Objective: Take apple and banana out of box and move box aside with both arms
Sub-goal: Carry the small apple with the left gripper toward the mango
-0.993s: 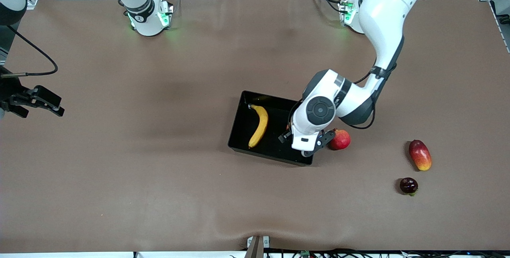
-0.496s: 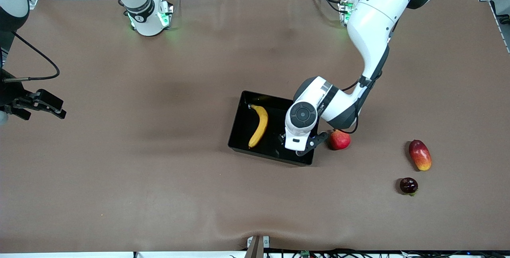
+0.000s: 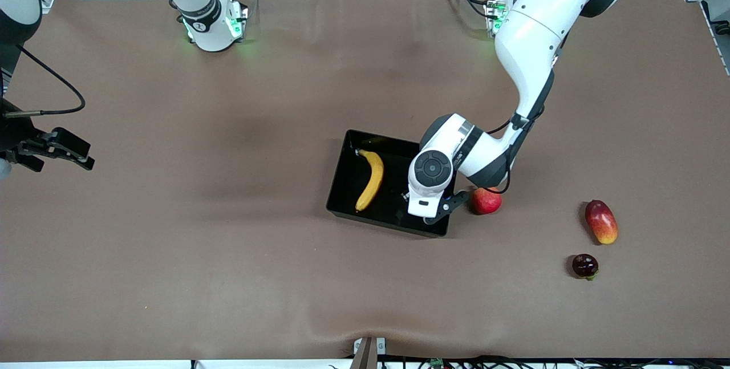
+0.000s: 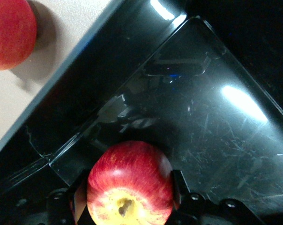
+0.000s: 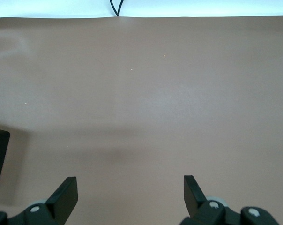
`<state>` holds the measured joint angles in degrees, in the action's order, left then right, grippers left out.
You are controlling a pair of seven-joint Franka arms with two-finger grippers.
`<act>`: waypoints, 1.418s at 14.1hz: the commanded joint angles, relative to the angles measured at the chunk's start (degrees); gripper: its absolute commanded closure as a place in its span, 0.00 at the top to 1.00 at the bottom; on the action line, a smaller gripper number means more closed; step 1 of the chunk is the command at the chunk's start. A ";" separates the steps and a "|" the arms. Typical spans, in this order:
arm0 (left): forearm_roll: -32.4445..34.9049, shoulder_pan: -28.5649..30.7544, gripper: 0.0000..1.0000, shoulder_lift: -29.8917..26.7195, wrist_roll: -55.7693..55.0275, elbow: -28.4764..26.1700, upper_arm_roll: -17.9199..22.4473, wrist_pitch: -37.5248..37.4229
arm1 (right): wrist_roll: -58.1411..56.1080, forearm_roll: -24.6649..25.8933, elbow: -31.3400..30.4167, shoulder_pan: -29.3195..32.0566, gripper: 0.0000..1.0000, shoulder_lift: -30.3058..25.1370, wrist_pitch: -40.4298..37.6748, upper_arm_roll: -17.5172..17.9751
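The black tray lies mid-table with the yellow banana in it. My left gripper is over the tray's corner at the left arm's end, shut on the red-and-yellow apple. In the left wrist view the apple sits between both fingers just above the glossy tray floor. The wrist hides the apple in the front view. My right gripper is open and empty, waiting over bare table at the right arm's end; it also shows in the right wrist view.
A red pomegranate lies on the table just outside the tray wall, beside my left gripper, and shows in the left wrist view. A red-yellow mango and a dark purple fruit lie toward the left arm's end.
My left arm has come down over the tray's corner, and its gripper has closed on the apple. The right gripper has barely shifted.
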<state>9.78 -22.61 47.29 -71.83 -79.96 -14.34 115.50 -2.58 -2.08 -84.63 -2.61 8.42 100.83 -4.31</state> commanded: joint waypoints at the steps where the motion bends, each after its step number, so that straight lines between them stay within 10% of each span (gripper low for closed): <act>1: 1.56 -0.42 0.00 -0.62 1.51 1.12 0.36 0.07 | 0.03 0.50 0.78 0.41 1.00 0.19 -0.19 0.44; 10: 0.33 7.30 0.00 -16.17 18.27 1.12 -0.34 -7.04 | -0.06 0.41 0.78 0.32 1.00 0.19 -0.28 0.44; 20: 2.25 26.82 0.00 -15.56 38.25 -12.56 -0.16 -3.47 | -0.24 0.15 0.78 -0.11 1.00 0.28 -0.10 0.53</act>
<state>10.20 3.08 33.00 -33.73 -86.62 -13.88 108.01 -2.58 -2.08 -84.58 -2.85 8.42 100.83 -4.09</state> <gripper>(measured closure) 0.260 0.000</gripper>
